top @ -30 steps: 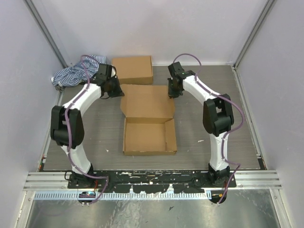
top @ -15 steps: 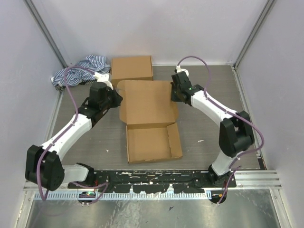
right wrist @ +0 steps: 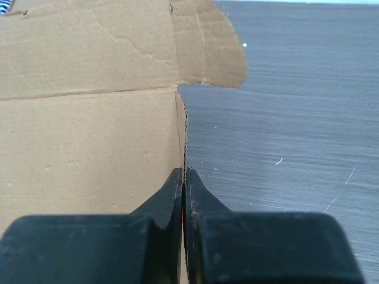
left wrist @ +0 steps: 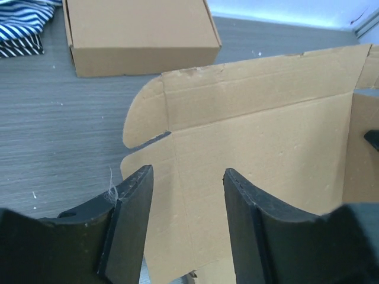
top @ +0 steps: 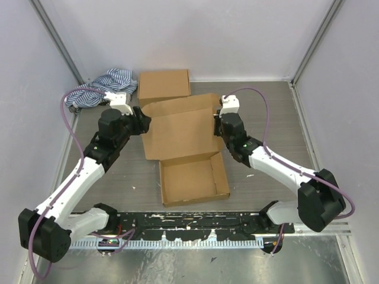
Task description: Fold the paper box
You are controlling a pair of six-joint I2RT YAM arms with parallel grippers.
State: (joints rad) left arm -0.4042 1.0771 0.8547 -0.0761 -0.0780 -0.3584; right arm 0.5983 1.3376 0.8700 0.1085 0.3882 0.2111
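Note:
The paper box (top: 192, 178) lies open in the middle of the table, its tray toward the arms. Its lid (top: 180, 129) is raised and tilts over the tray's back. My right gripper (top: 218, 128) is shut on the lid's right edge; in the right wrist view the thin cardboard edge (right wrist: 183, 142) runs straight into the closed gripper (right wrist: 183, 174). My left gripper (top: 142, 122) is at the lid's left edge and stands open. In the left wrist view the lid (left wrist: 254, 130) fills the space beyond the left gripper (left wrist: 186, 177), and nothing is pinched.
A closed cardboard box (top: 164, 86) sits at the back, just behind the lid. A striped blue-and-white cloth (top: 98, 87) lies in the back left corner. Grey walls enclose the table on three sides, and a metal rail (top: 189, 220) runs along the near edge.
The lid has been lifted from flat and swung toward the tray. Both grippers have moved nearer with it. The left gripper has opened and let go of the lid's left edge.

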